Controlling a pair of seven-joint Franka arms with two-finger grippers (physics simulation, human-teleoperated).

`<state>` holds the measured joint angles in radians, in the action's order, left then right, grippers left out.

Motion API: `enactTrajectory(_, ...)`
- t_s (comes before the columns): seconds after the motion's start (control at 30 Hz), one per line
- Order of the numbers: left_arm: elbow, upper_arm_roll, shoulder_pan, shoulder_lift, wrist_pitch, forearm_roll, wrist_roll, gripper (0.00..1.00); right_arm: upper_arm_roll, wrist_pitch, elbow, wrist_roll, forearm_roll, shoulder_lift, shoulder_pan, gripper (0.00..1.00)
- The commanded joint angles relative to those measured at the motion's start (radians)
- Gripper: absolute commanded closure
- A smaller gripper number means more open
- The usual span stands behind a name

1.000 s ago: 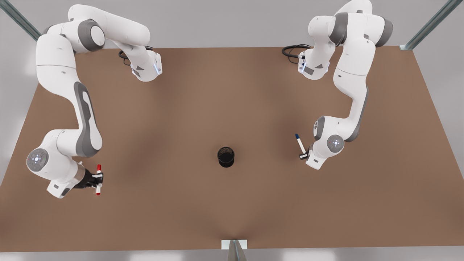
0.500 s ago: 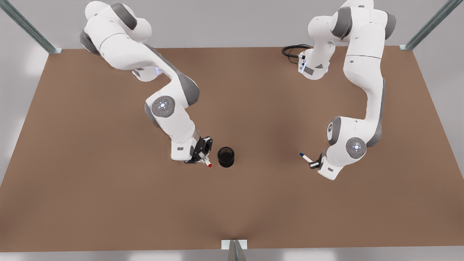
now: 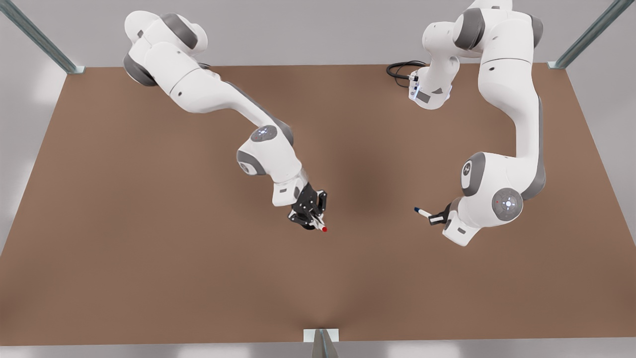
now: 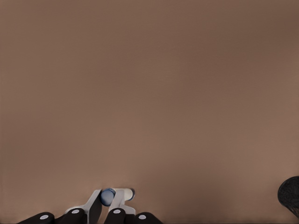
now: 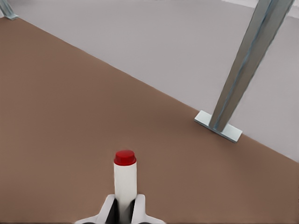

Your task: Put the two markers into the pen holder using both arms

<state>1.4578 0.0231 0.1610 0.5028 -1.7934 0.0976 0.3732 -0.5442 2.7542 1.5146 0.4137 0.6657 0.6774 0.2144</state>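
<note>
The red-ended marker (image 3: 320, 227) is held by my right gripper (image 3: 313, 222), shut on its white barrel at the table's middle. In the right wrist view the marker (image 5: 125, 177) sticks out from the fingers (image 5: 108, 207), red end outward. In the front view this gripper covers the spot where the pen holder stood, hiding it. A dark rounded shape (image 4: 289, 196) at the left wrist view's edge may be the holder. On the front view's right, my left gripper (image 3: 434, 218) is shut on the blue-capped marker (image 3: 421, 212), which points toward the middle; the blue cap (image 4: 108, 196) shows between the fingers.
The brown table (image 3: 149, 258) has open room all around both grippers. A metal post with a foot plate (image 3: 321, 337) stands at the near edge, seen too as the post (image 5: 243, 70) in the right wrist view. Black cables (image 3: 400, 69) lie at the far side.
My right arm swung the red-ended marker from the front view's left to the middle, now over the pen holder's spot. The left arm shifted slightly right, and its blue-capped marker lies flatter.
</note>
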Motion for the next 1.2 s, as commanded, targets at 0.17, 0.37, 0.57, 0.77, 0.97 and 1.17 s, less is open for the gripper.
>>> enactTrajectory(0.17,-0.001,0.000,0.000,-0.001,0.037,0.014,-0.043,0.79,0.000,0.171,0.062,0.698,0.328,0.004,-0.015,0.75)
enactTrajectory(0.37,-0.024,0.017,0.009,-0.020,0.037,0.067,-0.266,0.79,-0.002,0.223,0.139,0.950,0.670,0.002,-0.078,0.75)
enactTrajectory(0.57,-0.039,0.014,0.006,-0.020,0.037,0.065,-0.410,0.79,-0.003,0.222,0.139,1.056,0.769,0.008,-0.069,0.75)
enactTrajectory(0.77,-0.039,0.012,0.002,-0.018,0.039,0.067,-0.413,0.79,-0.002,0.214,0.124,1.090,0.796,0.028,-0.040,0.75)
enactTrajectory(0.97,-0.039,0.012,0.002,-0.013,0.039,0.070,-0.412,0.79,0.000,0.213,0.116,1.096,0.908,0.048,-0.052,0.75)
enactTrajectory(1.17,-0.039,0.012,0.003,-0.010,0.037,0.070,-0.413,0.79,0.000,0.211,0.116,1.096,0.928,0.057,-0.047,0.00)
